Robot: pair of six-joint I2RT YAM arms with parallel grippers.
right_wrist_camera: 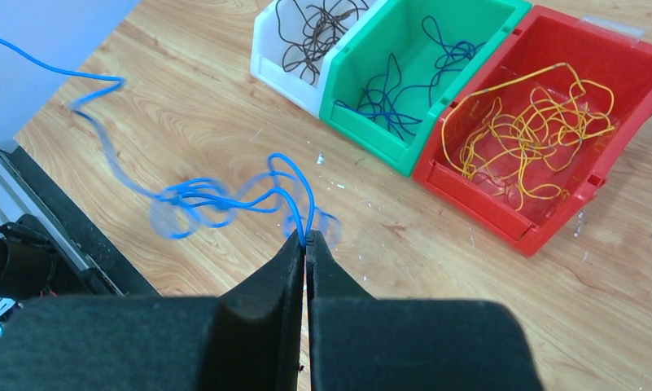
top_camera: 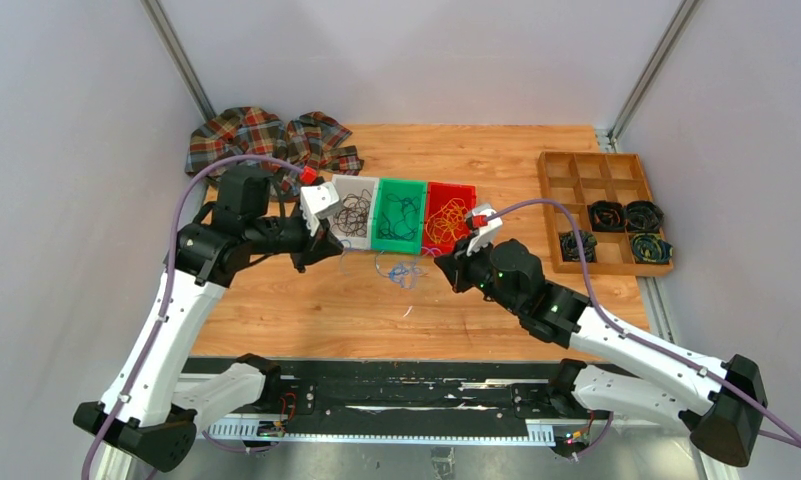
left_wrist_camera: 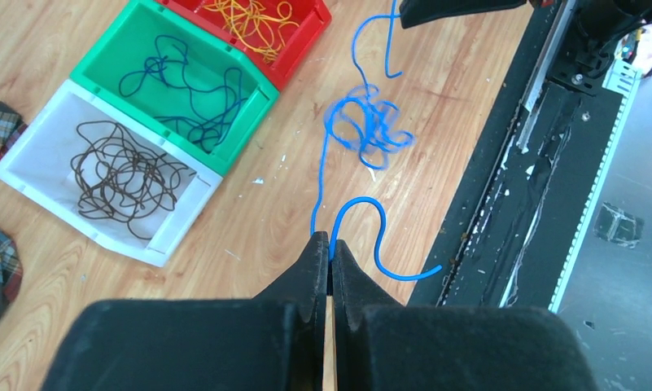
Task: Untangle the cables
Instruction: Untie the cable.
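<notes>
Here's the clump: the blue cables (top_camera: 401,272), thin wire loops bunched into a loose, blurred knot with 2 long strands trailing off either side. It sits over the wooden table (top_camera: 306,310), just in front of the green bin (right_wrist_camera: 371,134). Its long axis runs left to right, strung between the 2 arms. On the left, the left gripper (left_wrist_camera: 331,244) is pinched tight on 1 strand, and the free end curls out of the tips in an S toward the black near rail. The knot hangs well apart from those tips. On the right, the right gripper (right_wrist_camera: 305,238) is clamped on another blue strand, with the knot much nearer. Whether the knot touches the wood, I can't tell. Behind, left to right: a white bin (right_wrist_camera: 294,81) of brown cables (right_wrist_camera: 314,32), the green bin with dark blue cables (right_wrist_camera: 396,98), and a red bin (right_wrist_camera: 469,195) of yellow cables (right_wrist_camera: 526,122).
</notes>
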